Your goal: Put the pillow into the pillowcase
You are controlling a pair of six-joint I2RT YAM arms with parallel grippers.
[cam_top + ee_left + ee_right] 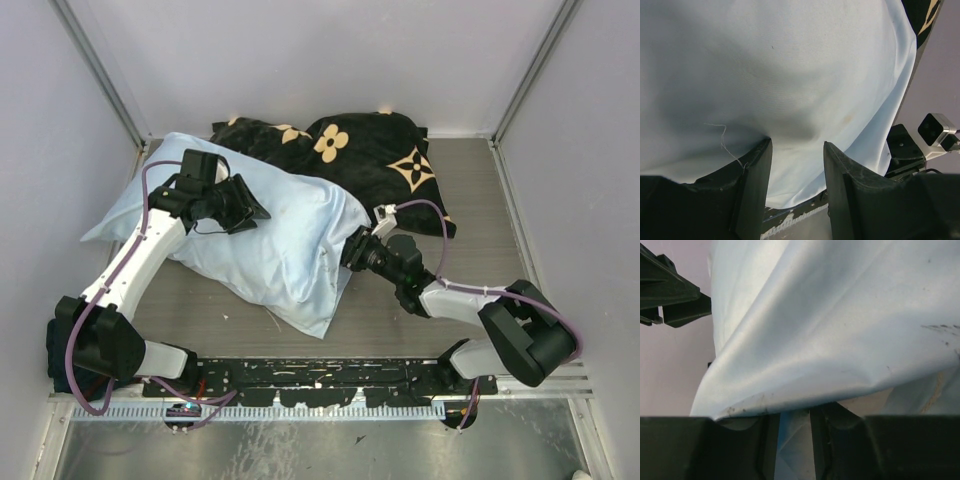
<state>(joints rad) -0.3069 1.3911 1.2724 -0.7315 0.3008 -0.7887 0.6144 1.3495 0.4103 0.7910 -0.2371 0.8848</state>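
Note:
The light blue pillowcase (285, 245) lies plump and wrinkled at centre left. The pillow is almost wholly hidden inside it; a cream patch (867, 402) shows under the case's soiled hem in the right wrist view. My left gripper (245, 208) rests on top of the case near its middle. Its jaws stand apart, tips pressed into the blue fabric (790, 75); the gripper (797, 145) holds nothing. My right gripper (350, 250) is at the case's right edge. It (795, 412) is nearly shut, with a fold of the blue fabric (840, 330) between the fingers.
A black cloth with tan flower motifs (370, 150) lies bunched at the back, touching the case's far side; a corner shows in the left wrist view (920, 12). Grey walls enclose the wooden table on three sides. The black base rail (320, 375) runs along the near edge.

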